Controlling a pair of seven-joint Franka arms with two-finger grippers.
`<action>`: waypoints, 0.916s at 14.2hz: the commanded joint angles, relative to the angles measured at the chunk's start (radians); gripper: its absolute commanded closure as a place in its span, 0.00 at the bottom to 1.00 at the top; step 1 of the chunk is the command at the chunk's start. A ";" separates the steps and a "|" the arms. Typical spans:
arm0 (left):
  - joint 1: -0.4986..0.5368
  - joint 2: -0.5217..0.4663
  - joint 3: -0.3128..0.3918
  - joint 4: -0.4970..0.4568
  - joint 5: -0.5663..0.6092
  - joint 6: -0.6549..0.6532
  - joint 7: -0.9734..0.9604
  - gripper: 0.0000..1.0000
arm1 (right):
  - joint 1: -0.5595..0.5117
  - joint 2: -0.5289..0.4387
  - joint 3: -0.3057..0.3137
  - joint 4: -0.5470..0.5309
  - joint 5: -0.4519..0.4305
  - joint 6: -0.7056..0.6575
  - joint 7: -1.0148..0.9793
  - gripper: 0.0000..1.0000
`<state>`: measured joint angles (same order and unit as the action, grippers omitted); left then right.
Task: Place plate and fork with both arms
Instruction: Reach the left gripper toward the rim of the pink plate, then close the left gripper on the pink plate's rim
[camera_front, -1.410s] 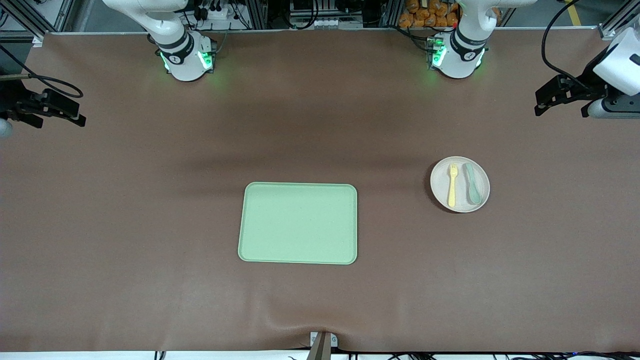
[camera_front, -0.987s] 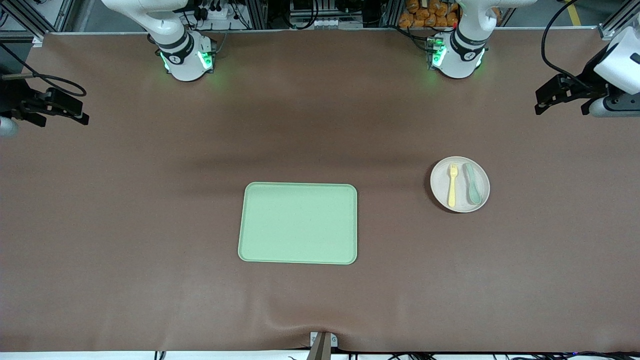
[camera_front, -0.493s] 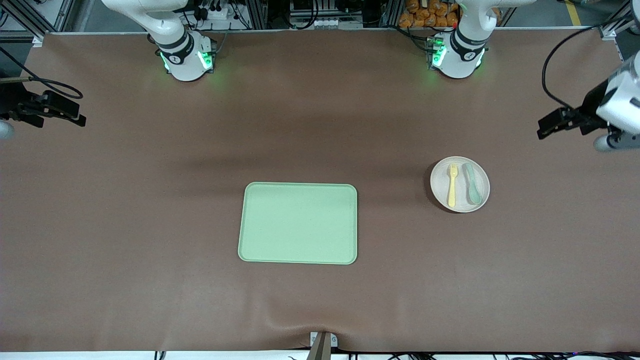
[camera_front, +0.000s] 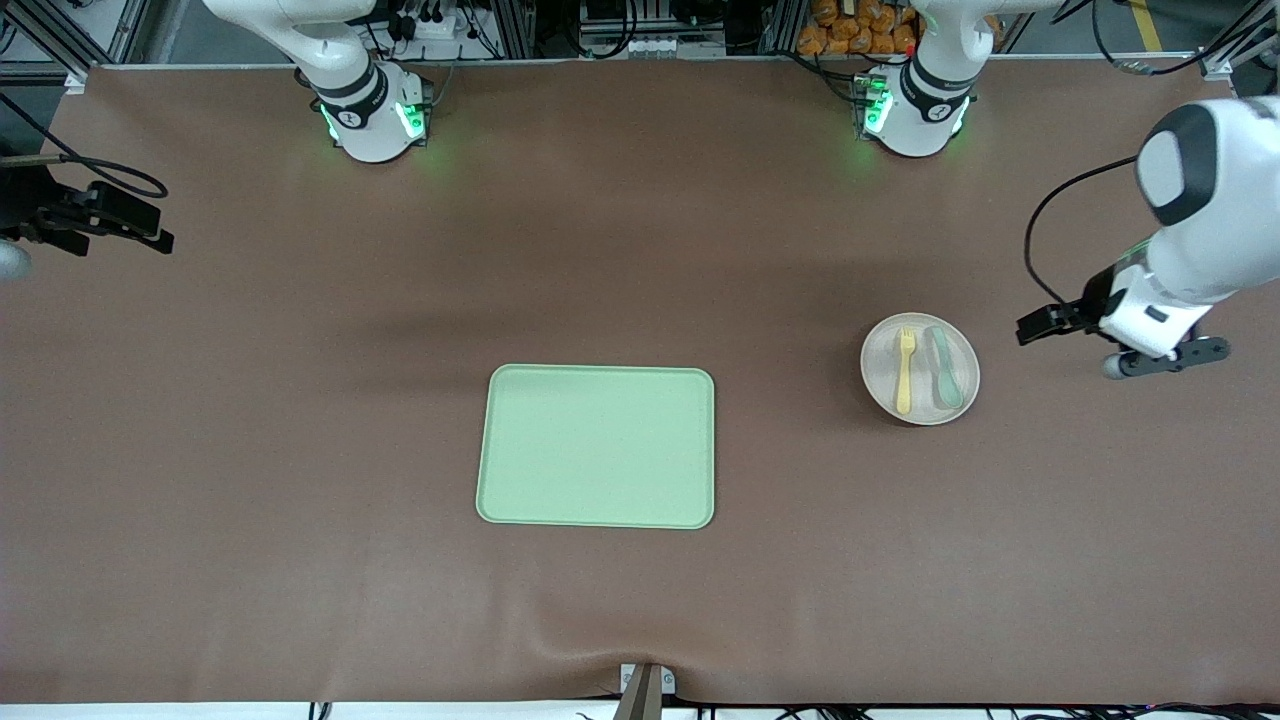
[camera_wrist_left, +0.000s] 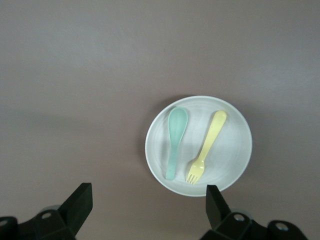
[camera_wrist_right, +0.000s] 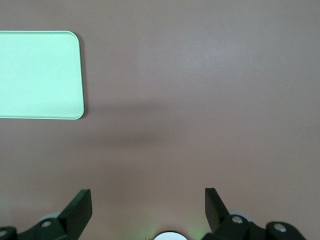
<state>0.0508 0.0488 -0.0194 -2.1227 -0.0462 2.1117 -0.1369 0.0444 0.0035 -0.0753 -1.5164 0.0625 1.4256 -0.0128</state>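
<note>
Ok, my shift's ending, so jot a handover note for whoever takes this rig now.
Left gripper: open, empty, over bare table beside the round beige-pink plate, toward the left arm's end.
Right gripper: open, empty, waiting over the right arm's end.
Small yellow plastic fork and grey-green spoon lie side by side on the plate.
Rectangular light-green tray holds nothing.
Done: nothing.
Left: place plate and fork.

The plate (camera_front: 920, 369) lies on the counter (camera_front: 300, 420) toward my left arm's end, with the fork (camera_front: 905, 370) and spoon (camera_front: 946, 367) side by side on it, the spoon farther toward that end. The tray (camera_front: 597, 446) lies mid-counter, well apart from the plate and slightly nearer the front camera.
</note>
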 joint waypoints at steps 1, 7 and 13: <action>0.011 0.019 -0.005 -0.118 -0.058 0.155 0.011 0.00 | 0.006 -0.014 -0.001 -0.010 -0.004 0.022 0.004 0.00; 0.026 0.137 -0.007 -0.186 -0.061 0.355 0.013 0.18 | 0.006 -0.011 -0.001 -0.013 -0.004 0.033 0.002 0.00; 0.041 0.255 -0.011 -0.204 -0.090 0.494 0.063 0.30 | 0.005 -0.010 -0.001 -0.013 -0.004 0.030 0.000 0.00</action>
<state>0.0761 0.2816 -0.0198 -2.3183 -0.1139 2.5608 -0.1130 0.0448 0.0036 -0.0751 -1.5167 0.0625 1.4507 -0.0128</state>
